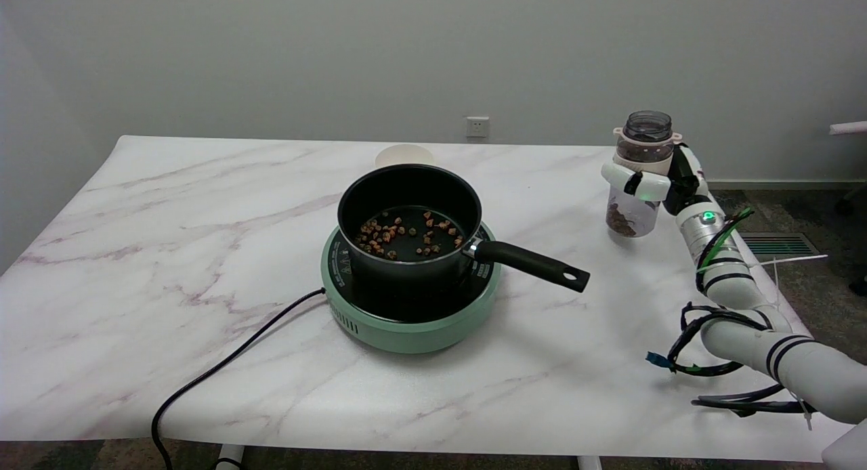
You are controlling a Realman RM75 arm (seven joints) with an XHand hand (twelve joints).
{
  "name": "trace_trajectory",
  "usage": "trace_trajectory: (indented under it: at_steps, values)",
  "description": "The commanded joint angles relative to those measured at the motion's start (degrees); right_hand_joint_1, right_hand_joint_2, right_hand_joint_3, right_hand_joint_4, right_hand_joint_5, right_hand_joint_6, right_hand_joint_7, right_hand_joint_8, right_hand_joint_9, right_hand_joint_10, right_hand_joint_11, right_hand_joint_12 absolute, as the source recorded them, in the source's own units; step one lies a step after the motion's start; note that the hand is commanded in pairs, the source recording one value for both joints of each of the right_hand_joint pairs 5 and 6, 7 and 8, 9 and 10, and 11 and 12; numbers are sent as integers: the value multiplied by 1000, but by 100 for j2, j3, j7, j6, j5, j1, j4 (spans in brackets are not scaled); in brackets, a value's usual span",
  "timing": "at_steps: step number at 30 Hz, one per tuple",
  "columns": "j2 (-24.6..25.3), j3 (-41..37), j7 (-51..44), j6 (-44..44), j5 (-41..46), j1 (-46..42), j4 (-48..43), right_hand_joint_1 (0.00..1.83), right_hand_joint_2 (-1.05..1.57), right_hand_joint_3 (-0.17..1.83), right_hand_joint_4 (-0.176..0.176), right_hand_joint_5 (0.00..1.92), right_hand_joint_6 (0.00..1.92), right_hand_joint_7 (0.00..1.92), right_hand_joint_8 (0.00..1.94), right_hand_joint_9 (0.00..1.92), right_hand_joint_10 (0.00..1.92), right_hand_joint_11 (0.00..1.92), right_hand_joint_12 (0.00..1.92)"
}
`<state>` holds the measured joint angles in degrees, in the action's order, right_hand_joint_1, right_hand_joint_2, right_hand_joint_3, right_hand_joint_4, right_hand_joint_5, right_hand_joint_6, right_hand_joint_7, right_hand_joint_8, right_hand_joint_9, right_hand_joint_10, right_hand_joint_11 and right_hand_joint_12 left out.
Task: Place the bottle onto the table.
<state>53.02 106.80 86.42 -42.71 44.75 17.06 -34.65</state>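
A clear plastic bottle (633,216) with an open dark neck stands upright near the right side of the marble table (169,253). A few brown bits lie at its bottom. My right hand (653,175) grips it around the upper body, fingers wrapped across the front. The bottle's base sits at or just above the tabletop; I cannot tell whether it touches.
A black saucepan (410,219) with brown bits inside sits on a green induction hob (406,314) at the table's middle. Its handle (535,263) points right and toward the front. A black cable (223,368) runs off the front edge. A pale round lid (404,156) lies behind the pan.
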Motion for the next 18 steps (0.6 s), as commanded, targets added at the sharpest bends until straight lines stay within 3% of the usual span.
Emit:
trace_trajectory:
  at_steps: [1,18]
  values:
    - [81,-19,100,-347,34,-227,156,1500,1095,771,0,1920,1920,1920,1920,1330,1330,1241,1241]
    - [112,-66,100,-975,34,-445,263,1515,1031,807,0,1920,1920,1893,1893,1318,1318,1234,1234]
